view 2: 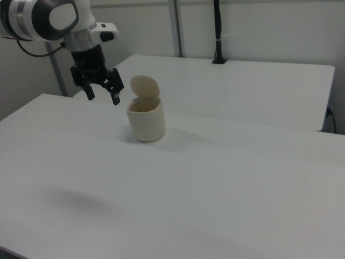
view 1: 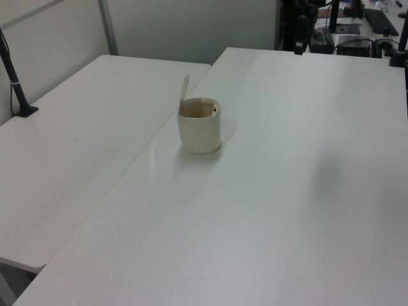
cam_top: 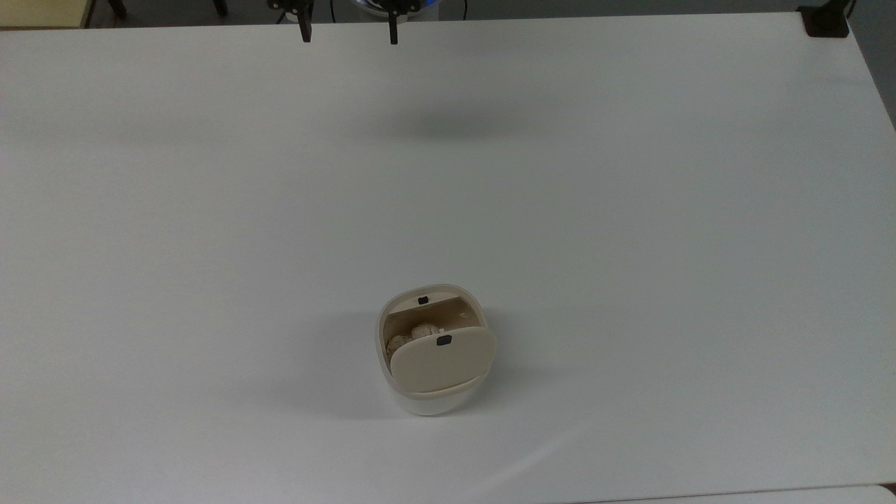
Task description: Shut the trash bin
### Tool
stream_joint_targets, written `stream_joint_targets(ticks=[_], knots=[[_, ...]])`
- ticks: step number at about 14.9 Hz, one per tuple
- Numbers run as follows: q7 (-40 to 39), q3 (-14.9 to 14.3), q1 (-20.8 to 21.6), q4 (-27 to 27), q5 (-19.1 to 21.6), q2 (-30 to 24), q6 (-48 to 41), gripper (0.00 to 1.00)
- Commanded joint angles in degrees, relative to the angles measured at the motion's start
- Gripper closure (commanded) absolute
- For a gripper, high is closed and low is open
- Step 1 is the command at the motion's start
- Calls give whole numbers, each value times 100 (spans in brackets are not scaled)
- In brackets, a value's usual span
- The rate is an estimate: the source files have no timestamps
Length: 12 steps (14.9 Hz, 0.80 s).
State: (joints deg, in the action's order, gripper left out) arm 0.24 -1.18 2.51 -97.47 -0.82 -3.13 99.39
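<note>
One trash bin (cam_top: 432, 350) upright on surface (cam_top: 630, 210), lid (cam_top: 442, 362) hinged up, black button (cam_top: 443, 340) facing top view's top. Hand (view 2: 101, 90) spread wide, empty, raised clear.

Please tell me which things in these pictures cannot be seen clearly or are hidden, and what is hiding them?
- Contents of the trash bin: in the top view the raised lid covers part of the opening; the pale lumps inside cannot be identified.
- Inside of the bin in the left view and the right view: hidden by its own wall.
- The gripper: in the top view the upper edge cuts it off, leaving two fingertips.
</note>
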Motion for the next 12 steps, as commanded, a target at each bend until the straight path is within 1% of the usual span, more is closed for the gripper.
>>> stream_joint_targets(ticks=[1, 12], knots=[[-59, 30, 39, 9, 56, 5, -7, 0], [-138, 30, 13, 0, 56, -4, -16, 0]])
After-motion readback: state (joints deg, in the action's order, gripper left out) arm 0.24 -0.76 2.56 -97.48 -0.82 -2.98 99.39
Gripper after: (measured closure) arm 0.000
